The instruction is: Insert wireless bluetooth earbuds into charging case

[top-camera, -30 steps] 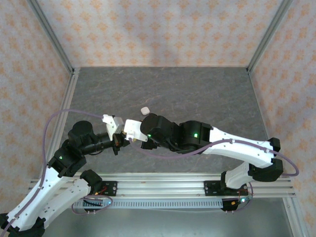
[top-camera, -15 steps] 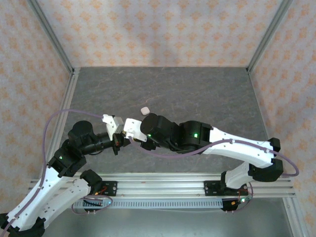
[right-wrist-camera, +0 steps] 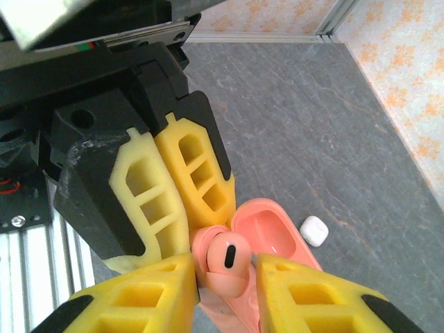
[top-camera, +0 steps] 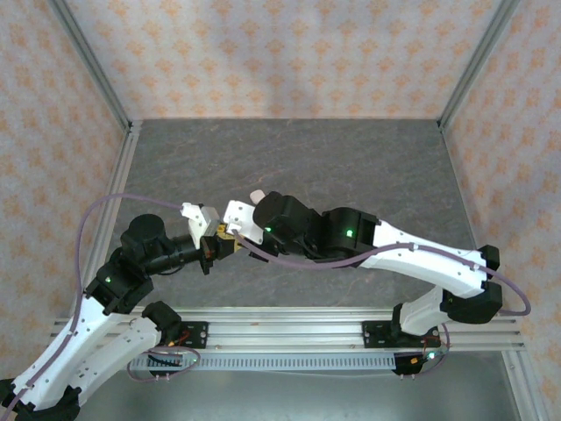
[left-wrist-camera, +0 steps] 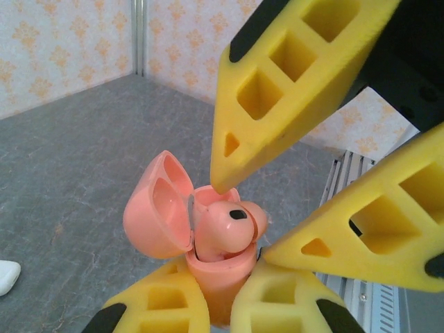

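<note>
Two pincers are nose to nose high over the table (top-camera: 351,167), near its middle. The left pincer (left-wrist-camera: 218,284) is clamped tight on the lower body of the salmon-pink charging case (left-wrist-camera: 156,215), whose lid is swung open to one side. One pink earbud (left-wrist-camera: 232,222) sits in the mouth of the case with its head proud of the rim, and to my eye it's not fully seated.

The right pincer (right-wrist-camera: 225,274) straddles that bud, a yellow finger on either side and the jaws a little apart. I can't tell whether they're pinching it or just clear of it.

Here's the worry: if those fingers rub the bud as they draw off, it lifts out with them and drops to the table. If it's cocked in its well, the lid won't close over it. A hard push could twist the case in the left grip. One right finger also sits close to the open lid, so a nudge there could flip it onto the bud.

Farther out, a small white rounded piece (right-wrist-camera: 313,230) lies alone on the table, well apart. I can't say whether it's a case or a bud.
</note>
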`<state>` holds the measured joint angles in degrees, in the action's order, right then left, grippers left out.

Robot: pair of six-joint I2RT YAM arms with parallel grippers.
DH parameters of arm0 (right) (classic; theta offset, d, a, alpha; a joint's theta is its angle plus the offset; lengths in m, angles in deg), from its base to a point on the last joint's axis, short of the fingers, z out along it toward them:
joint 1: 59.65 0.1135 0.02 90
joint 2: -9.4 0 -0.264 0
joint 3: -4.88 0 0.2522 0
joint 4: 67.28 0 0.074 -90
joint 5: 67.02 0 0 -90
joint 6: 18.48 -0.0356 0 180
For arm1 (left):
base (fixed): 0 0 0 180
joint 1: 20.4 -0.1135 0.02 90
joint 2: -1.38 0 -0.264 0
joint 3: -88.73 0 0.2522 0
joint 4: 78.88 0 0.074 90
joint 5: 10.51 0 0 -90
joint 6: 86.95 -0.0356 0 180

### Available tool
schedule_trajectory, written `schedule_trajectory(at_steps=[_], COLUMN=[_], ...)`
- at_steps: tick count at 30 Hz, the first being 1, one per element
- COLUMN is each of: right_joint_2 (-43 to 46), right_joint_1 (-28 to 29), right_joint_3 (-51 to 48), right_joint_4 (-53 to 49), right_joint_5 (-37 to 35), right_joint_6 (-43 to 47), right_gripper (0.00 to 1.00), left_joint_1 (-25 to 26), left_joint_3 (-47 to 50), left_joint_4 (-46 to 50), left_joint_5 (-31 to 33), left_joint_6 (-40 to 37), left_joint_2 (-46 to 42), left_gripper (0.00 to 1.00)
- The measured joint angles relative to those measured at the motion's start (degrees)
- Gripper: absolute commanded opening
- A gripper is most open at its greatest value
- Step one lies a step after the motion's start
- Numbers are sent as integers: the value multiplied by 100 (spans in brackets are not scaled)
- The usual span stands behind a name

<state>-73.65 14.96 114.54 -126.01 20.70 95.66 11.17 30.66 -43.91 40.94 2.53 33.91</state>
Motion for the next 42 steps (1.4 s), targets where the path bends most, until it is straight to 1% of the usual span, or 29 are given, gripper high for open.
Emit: schedule_trajectory(at_steps=[8,14,18,22,27,32,37,42], right_joint_2=[92,160,267,376,538,723,863,839], right_joint_1=[-153,-197,-251,-317,-400,-643,-1040,-1082], right_joint_3=[-92,-175,-310,-389,-389,-389,-415,-452], right_joint_4=[2,9,0,0,4,111,372,584], right_joint_5=[278,356,387,444,603,1047,1742,2371], right_joint_6=[-190,-289,-398,-557,-866,-1353,-1989,-2492], right_gripper=[34,35,37,39,39,37,30,24], left_joint_1=[0,0,0,0,0,0,0,0], left_joint_3=[-20,-22,-26,-74,-118,-142,-151,-151], left_joint_4=[-2,-2,-4,-20,-44,-66,-92,-111], left_joint_5=[0,0,2,2,11,44,46,46], left_joint_6=[2,2,4,7,26,50,68,70], left_joint_2=[0,0,0,2,26,37,37,37], left_gripper=[0,0,0,0,0,0,0,0])
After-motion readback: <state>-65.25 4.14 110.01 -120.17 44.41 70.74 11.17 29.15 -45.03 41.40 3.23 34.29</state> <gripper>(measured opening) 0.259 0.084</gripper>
